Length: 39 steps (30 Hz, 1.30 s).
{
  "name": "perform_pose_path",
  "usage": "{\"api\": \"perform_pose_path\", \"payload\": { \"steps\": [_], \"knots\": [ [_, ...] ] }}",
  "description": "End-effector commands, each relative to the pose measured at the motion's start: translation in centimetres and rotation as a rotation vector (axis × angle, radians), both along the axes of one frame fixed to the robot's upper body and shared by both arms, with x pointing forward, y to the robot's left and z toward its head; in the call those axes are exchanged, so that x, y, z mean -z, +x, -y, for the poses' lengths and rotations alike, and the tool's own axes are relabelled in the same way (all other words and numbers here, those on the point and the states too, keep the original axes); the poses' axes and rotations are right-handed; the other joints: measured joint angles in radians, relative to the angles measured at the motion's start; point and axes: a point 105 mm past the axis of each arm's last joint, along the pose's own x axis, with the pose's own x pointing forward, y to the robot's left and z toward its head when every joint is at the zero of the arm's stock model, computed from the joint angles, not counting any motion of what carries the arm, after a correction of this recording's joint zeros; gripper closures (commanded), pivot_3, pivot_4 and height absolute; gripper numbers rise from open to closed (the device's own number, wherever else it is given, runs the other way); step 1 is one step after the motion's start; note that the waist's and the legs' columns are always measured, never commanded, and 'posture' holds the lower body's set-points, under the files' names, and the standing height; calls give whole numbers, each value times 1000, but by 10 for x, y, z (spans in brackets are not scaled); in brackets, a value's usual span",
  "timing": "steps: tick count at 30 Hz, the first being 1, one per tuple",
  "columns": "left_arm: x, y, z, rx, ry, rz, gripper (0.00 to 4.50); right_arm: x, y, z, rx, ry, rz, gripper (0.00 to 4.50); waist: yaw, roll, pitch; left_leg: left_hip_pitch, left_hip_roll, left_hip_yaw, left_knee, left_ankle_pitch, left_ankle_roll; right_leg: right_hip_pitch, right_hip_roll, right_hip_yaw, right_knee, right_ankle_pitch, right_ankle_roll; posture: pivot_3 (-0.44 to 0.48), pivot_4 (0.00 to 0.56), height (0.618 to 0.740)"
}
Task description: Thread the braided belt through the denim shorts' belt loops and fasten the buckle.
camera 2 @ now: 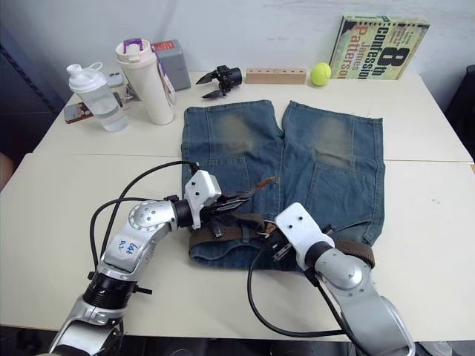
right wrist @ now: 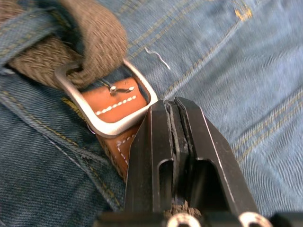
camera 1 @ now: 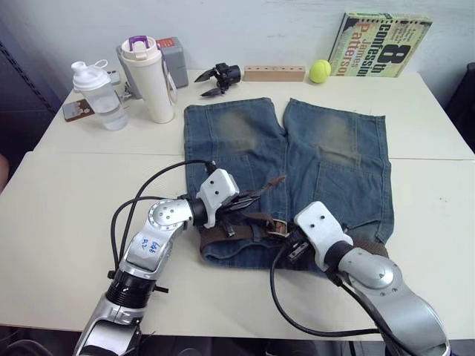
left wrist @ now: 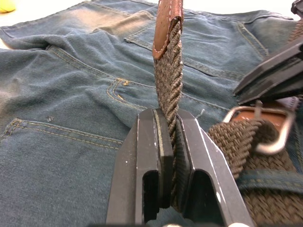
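The braided belt (left wrist: 166, 80) lay along the waistband of the denim shorts (camera 1: 297, 148) on the table (camera 1: 59, 200), and I saw my left claw (left wrist: 169, 142) clamped on it just below its tan tip, which stood raised. My right claw (right wrist: 176, 137) sat closed against the buckle (right wrist: 106, 106), gripping nothing that I could see.

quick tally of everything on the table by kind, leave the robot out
drink bottles: 2, a clear shaker and a white tumbler
clothing: 2, denim shorts and braided belt
books: 1
balls: 1, a yellow-green ball
wooden blocks: 1
small black gadgets: 1
grey boxes: 1
flat brown cards: 1
total: at least 10
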Motion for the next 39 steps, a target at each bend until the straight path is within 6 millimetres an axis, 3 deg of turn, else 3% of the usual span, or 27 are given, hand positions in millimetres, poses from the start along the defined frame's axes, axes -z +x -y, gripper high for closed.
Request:
{"api": "perform_pose_path", "payload": {
  "steps": [1, 5, 8, 12, 16, 21, 29, 39],
  "knots": [
    [-10, 0, 1, 2, -8, 36, 4500, -13, -13, -20, -133, -33, 81, 4426, 0, 0, 0, 0, 0, 0, 0, 0, 0, 0, 0, 0, 0, 0, 0, 0, 150, 657],
    [-9, 0, 3, 7, 1, 42, 4500, -5, -14, -26, -177, -82, 75, 4426, -1, 0, 0, 0, 0, 0, 0, 0, 0, 0, 0, 0, 0, 0, 0, 0, 150, 657],
    [-9, 2, 2, -5, -3, 39, 4500, -13, -10, -31, -197, -111, 149, 4426, -1, 0, 0, 0, 0, 0, 0, 0, 0, 0, 0, 0, 0, 0, 0, 0, 150, 657],
    [-10, 0, -1, -10, -4, 40, 4500, -16, -6, -19, -149, -161, 177, 4426, 2, 0, 0, 0, 0, 0, 0, 0, 0, 0, 0, 0, 0, 0, 0, 0, 150, 657],
    [-17, 6, -20, -101, -33, 62, 4500, -27, -8, -17, -138, -138, 207, 4426, 1, 0, 0, -1, -1, 0, 0, 0, 0, 0, -1, 0, -1, 0, 0, 0, 150, 657],
    [-16, 6, -41, -168, -34, 79, 4500, -23, -12, -18, -141, -138, 185, 4426, -2, 0, 0, 0, 1, 0, 0, 0, 0, 0, 0, 0, 0, 0, 0, 0, 150, 657],
    [-7, -4, -26, -112, -20, 34, 4500, -14, -15, -29, -220, -164, 162, 4426, 0, 0, 0, 0, 0, 0, 0, 0, 0, -1, 0, 0, 0, 0, 0, 0, 150, 657],
    [2, -6, -16, -71, 11, 15, 4500, 1, -14, -51, -448, -384, 236, 4426, 0, 0, 0, 0, 0, 0, 0, 0, 0, -1, 0, 0, 0, 0, 0, 0, 150, 657]
  ]
}}
